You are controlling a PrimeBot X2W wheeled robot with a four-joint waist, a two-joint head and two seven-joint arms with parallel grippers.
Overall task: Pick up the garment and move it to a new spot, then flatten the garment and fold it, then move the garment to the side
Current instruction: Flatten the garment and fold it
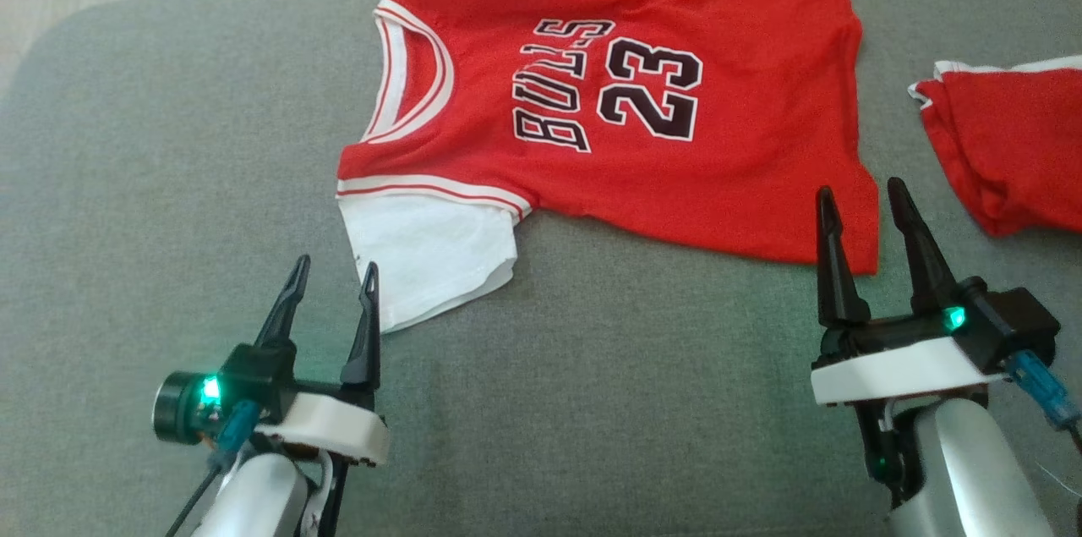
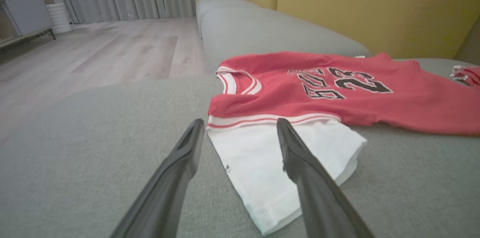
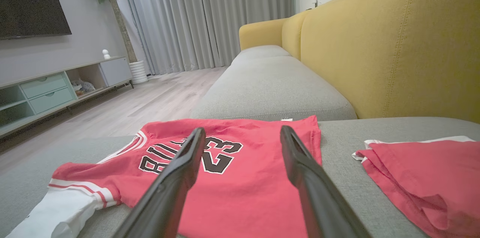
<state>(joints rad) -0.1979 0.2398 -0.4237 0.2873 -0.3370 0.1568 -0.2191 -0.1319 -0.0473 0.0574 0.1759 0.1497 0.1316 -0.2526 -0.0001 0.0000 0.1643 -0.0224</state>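
A red jersey-style garment (image 1: 642, 114) with white sleeves and "BULLS 23" on its chest lies spread flat on the grey sofa cushion (image 1: 169, 182), neck toward the left. My left gripper (image 1: 331, 276) is open just short of the near white sleeve (image 1: 423, 258); in the left wrist view the sleeve (image 2: 247, 155) lies between and beyond my fingers (image 2: 180, 163). My right gripper (image 1: 862, 203) stands open at the garment's near bottom corner. The right wrist view looks across the garment (image 3: 247, 178) past its fingers (image 3: 300, 163).
A second red cloth (image 1: 1006, 148) lies folded at the right of the cushion, also seen as the red cloth (image 3: 423, 178). The yellow sofa back (image 3: 393, 50) rises behind. Wooden floor (image 2: 93, 54) lies off the cushion's left end.
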